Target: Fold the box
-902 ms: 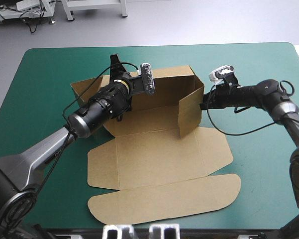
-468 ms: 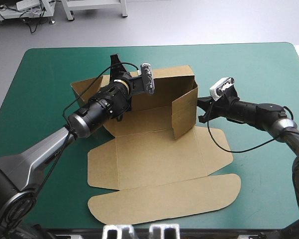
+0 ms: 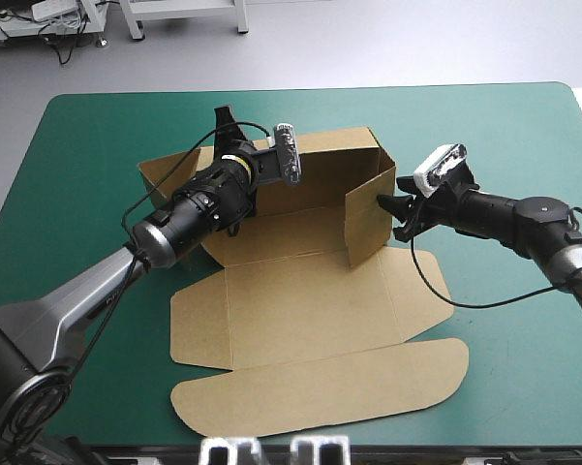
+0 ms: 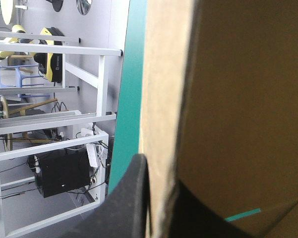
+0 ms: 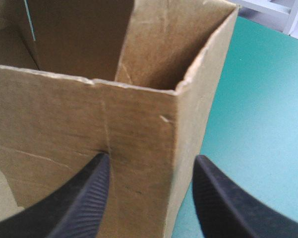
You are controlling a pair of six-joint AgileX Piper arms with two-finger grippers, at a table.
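Teal-green surface (image 3: 87, 136), seen from above: we log the box (image 3: 300, 310) a little behind centre, partly erected. Its base and the lid panels (image 3: 320, 387) lie flat toward the near edge. The back wall (image 3: 334, 165) stands upright. The right side wall (image 3: 368, 223) is also up, but slanted inward rather than square. A left flap (image 3: 165, 174) splays outward beyond the left arm; we cannot tell how far it is raised.

The left end effector (image 3: 228, 124) sits at the back wall's left end. Its wrist view shows board running between the black fingers (image 4: 134, 198), so we read it as clamped on the box.

The right end effector (image 3: 395, 215) is just outside the right side wall with its fingers (image 5: 89, 198) spread apart. The wall's upright corner edge lies between and just ahead of them. Whether they touch the board, we cannot say.

Step in hand, as we judge it: square up the right side wall and tuck it.

Notes for doing it well:
- Hold the left clamp steady so the back wall cannot lean.
- Press with the right fingers' flat faces on the outer face, low near the crease, not on the corner, which would crumple.
- Push slowly until the wall stands square to the back wall.
- Watch that the base does not slide on the cover.
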